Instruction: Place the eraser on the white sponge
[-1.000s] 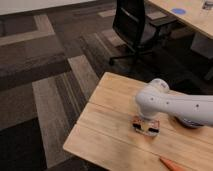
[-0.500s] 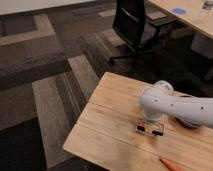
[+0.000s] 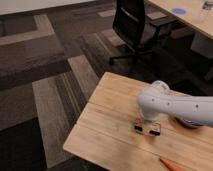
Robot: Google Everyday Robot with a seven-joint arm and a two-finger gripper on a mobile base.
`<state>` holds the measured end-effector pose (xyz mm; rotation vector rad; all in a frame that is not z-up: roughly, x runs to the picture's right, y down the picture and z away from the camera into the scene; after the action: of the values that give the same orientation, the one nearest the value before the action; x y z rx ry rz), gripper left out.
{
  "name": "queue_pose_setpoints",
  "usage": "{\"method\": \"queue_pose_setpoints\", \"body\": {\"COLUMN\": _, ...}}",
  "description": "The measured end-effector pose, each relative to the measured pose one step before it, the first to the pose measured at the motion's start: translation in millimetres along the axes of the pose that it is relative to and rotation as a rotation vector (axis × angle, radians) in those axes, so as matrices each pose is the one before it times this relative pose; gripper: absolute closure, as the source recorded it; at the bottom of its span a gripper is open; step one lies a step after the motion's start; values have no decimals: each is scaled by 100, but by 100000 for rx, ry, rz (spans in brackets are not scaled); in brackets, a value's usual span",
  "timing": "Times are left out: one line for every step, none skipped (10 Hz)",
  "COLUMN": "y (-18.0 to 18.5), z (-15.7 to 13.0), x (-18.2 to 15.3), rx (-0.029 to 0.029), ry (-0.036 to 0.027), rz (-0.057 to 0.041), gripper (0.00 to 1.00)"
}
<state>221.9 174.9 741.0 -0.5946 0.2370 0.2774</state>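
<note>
My gripper (image 3: 147, 129) hangs from the white arm (image 3: 170, 106) and points down, well above the wooden table (image 3: 107, 117) near its middle. It is shut, its dark fingertips well clear of the tabletop. I cannot make out the white sponge; it is hidden by the gripper and arm or out of view.
A dark bluish bowl (image 3: 192, 123) peeks out from under the arm at the right. An orange pointed thing (image 3: 172, 164) lies at the table's front edge. A black office chair (image 3: 132, 25) stands behind the table, with another desk (image 3: 190, 17) at the far right.
The gripper has sunk slightly toward the tabletop and stayed shut. The arm's elbow has barely moved.
</note>
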Motion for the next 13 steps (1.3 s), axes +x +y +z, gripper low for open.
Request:
{"method": "queue_pose_setpoints", "body": {"y": -55, "z": -71, "x": 69, "rx": 113, "ry": 252, "rz": 1086, "gripper": 93}}
{"method": "queue_pose_setpoints", "body": {"y": 119, "z": -29, "x": -49, "rx": -410, "ry": 595, "rz": -82, "gripper": 79}}
{"method": "queue_pose_setpoints", "body": {"y": 15, "z": 0, "x": -27, "rx": -35, "ry": -40, "rz": -14, "gripper": 79}}
{"method": "queue_pose_setpoints", "body": {"y": 0, "z": 4, "x": 0, "rx": -6, "ry": 11, "rz": -8, "gripper": 79}}
{"method": "queue_pose_setpoints", "body": {"y": -5, "z": -1, "x": 1, "rx": 11, "ry": -8, "rz": 10, "gripper": 79}}
{"method": "queue_pose_setpoints", "body": {"y": 1, "z": -3, "x": -15, "rx": 2, "ry": -7, "rz": -27, "gripper": 79}}
{"method": "queue_pose_setpoints", "body": {"y": -5, "z": 1, "x": 4, "rx": 10, "ry": 14, "rz": -6, "gripper": 79}}
{"method": "queue_pose_setpoints", "body": {"y": -1, "z": 0, "x": -10, "rx": 1, "ry": -3, "rz": -20, "gripper": 79}}
{"method": "queue_pose_setpoints", "body": {"y": -1, "z": 2, "x": 9, "rx": -3, "ry": 12, "rz": 14, "gripper": 85}}
{"method": "queue_pose_setpoints", "body": {"y": -2, "z": 1, "x": 2, "rx": 3, "ry": 3, "rz": -3, "gripper": 77}}
{"method": "queue_pose_setpoints", "body": {"y": 1, "z": 1, "x": 1, "rx": -1, "ry": 0, "rz": 5, "gripper": 70}}
{"method": "queue_pose_setpoints", "body": {"y": 0, "z": -1, "x": -5, "rx": 1, "ry": -2, "rz": -11, "gripper": 45}}
{"method": "queue_pose_setpoints", "body": {"y": -1, "z": -3, "x": -1, "rx": 5, "ry": -1, "rz": -4, "gripper": 29}}
